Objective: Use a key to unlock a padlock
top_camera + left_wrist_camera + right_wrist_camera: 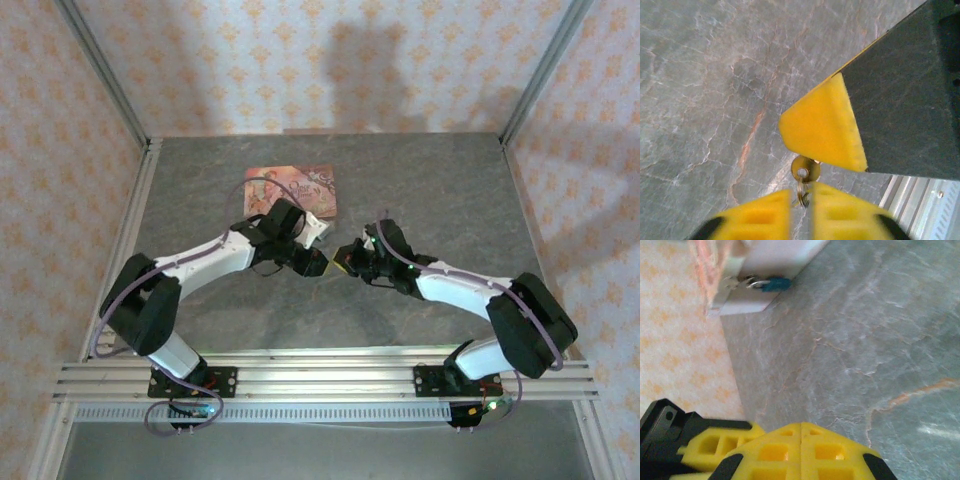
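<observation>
Left tool fingers sit at the bottom of its wrist view, yellow, out of focus. Key is just past them: tiny, round head with a hole, yellowish tint, thin silvery bits trailing down into the slit between the fingers. Blade hidden. Upper edge of the head is tucked under the yellow pad of the right tool, whose black body runs off frame. Tabletop below is grey, marble-look.

Padlock is far back in the right wrist view: small blue body, thin metal shackle, lying against the pale side wall of the pink tin. Blurred, and the tin is cut off by the frame top. Can't tell if the shackle is latched.

Tools: right tool clenched, fingers flush, just a seam, nothing seen in it from its own camera. Can't tell if it pinches the key. On the left tool the fingers are a narrow slit apart with key metal in the slit. Pinching or loose, can't tell. From above, both tips meet over mid tabletop, on the near side of the tin.
</observation>
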